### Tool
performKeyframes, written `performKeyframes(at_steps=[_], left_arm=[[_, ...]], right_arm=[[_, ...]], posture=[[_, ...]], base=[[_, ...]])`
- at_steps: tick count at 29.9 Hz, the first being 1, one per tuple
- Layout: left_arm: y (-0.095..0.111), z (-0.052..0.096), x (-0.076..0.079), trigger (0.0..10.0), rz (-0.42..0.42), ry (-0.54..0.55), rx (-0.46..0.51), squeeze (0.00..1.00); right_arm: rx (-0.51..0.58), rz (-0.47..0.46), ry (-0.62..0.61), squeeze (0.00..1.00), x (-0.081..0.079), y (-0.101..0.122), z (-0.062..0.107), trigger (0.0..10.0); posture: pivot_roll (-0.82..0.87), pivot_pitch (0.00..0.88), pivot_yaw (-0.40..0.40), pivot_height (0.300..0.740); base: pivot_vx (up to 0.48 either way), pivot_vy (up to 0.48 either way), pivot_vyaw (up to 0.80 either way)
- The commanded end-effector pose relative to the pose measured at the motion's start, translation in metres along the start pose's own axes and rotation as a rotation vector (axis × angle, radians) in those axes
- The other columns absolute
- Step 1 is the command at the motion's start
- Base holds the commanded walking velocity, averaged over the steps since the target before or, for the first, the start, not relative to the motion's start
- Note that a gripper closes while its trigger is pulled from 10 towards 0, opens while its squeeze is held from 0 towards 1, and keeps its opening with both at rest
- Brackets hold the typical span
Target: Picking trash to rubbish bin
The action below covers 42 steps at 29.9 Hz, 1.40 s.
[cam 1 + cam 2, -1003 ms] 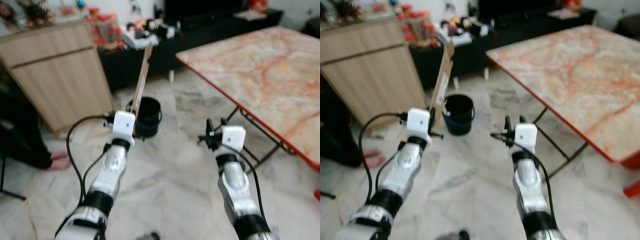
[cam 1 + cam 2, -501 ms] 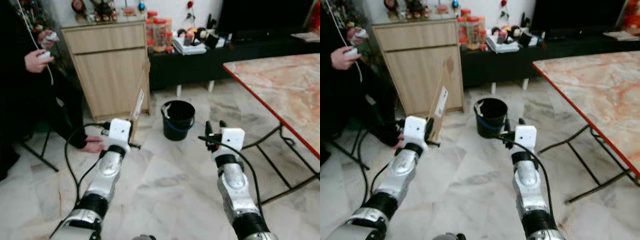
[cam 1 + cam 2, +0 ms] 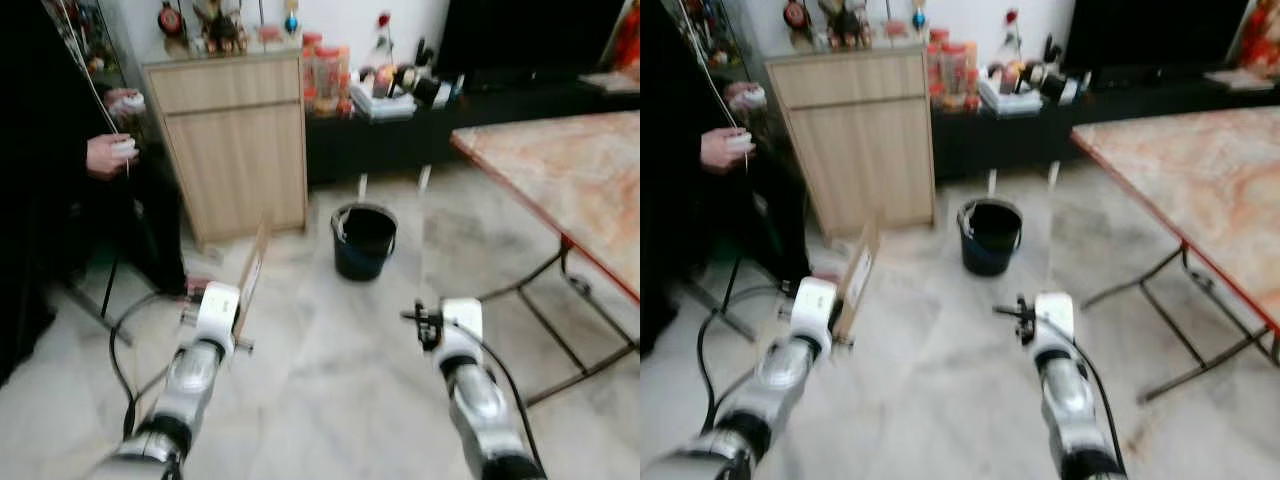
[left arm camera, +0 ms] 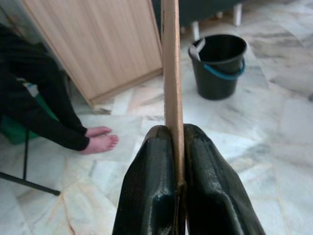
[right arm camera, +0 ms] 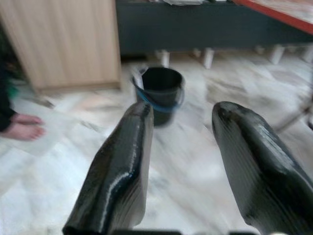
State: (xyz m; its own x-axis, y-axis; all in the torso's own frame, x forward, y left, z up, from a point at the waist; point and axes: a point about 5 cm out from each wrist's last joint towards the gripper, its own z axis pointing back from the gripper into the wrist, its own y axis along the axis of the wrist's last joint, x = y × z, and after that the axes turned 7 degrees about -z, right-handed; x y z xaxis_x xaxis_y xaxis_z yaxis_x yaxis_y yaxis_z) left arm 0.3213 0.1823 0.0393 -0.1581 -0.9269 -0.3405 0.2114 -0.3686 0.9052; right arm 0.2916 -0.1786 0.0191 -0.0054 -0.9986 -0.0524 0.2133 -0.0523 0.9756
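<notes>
- Since half a second ago your camera has swung; the black bucket (image 3: 363,240) now sits farther right in your view.
- Your left gripper (image 4: 175,161) has its jaws clamped on the cardboard piece (image 3: 250,280).
- The cardboard is flat, thin and brown, with a white label. Its long side points up, leaning a bit toward the bucket.
- Your right gripper (image 5: 183,147) has its jaws apart, holding nothing.
- A person (image 3: 45,180) sits by the wooden cabinet (image 3: 235,135).

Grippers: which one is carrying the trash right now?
The left gripper: its fingers are shut on a flat cardboard piece held upright. The right gripper is open, holding nothing.
</notes>
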Motion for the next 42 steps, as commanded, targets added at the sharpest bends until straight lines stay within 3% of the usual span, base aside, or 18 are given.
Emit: performKeyframes(at_steps=[1,7,12,21,28,36,42], left_arm=[[0.0,-0.001,0.004,10.0,0.008,-0.016,-0.017,0.0],[-0.006,0.0,0.004,10.0,-0.004,-0.027,-0.051,0.0],[-0.017,0.003,0.003,10.0,-0.018,-0.043,-0.112,0.0],[-0.03,0.009,0.0,10.0,-0.029,-0.049,-0.173,0.0],[-0.051,0.02,0.005,10.0,-0.048,-0.06,-0.264,0.0],[-0.075,0.035,0.007,10.0,-0.072,-0.068,-0.381,0.0],[-0.092,0.048,0.008,10.0,-0.078,-0.062,-0.454,0.0]], right_arm=[[-0.046,0.004,-0.011,0.0,0.005,-0.007,0.002,10.0],[-0.093,0.012,-0.009,0.0,0.007,-0.016,0.006,10.0],[-0.214,0.019,-0.022,0.0,0.012,-0.036,0.014,10.0],[-0.286,0.003,-0.025,0.0,0.012,-0.05,0.022,10.0],[-0.36,-0.007,-0.052,0.0,0.015,-0.063,0.03,10.0],[-0.507,-0.031,-0.102,0.0,0.021,-0.09,0.053,10.0],[-0.552,-0.061,-0.115,0.0,0.014,-0.102,0.063,10.0]], posture=[[0.16,0.015,0.02,0.74],[0.16,0.018,0.02,0.74],[0.16,0.022,0.02,0.74],[0.16,0.025,0.019,0.74],[0.17,0.02,0.02,0.74],[0.18,0.017,0.017,0.74],[0.17,0.013,0.027,0.74]], base=[[0.364,0.0,0.0],[0.361,0.0,0.0],[0.363,0.0,0.0],[0.365,0.0,0.0],[0.361,0.0,0.0],[0.341,0.0,0.0],[0.322,0.0,0.0]])
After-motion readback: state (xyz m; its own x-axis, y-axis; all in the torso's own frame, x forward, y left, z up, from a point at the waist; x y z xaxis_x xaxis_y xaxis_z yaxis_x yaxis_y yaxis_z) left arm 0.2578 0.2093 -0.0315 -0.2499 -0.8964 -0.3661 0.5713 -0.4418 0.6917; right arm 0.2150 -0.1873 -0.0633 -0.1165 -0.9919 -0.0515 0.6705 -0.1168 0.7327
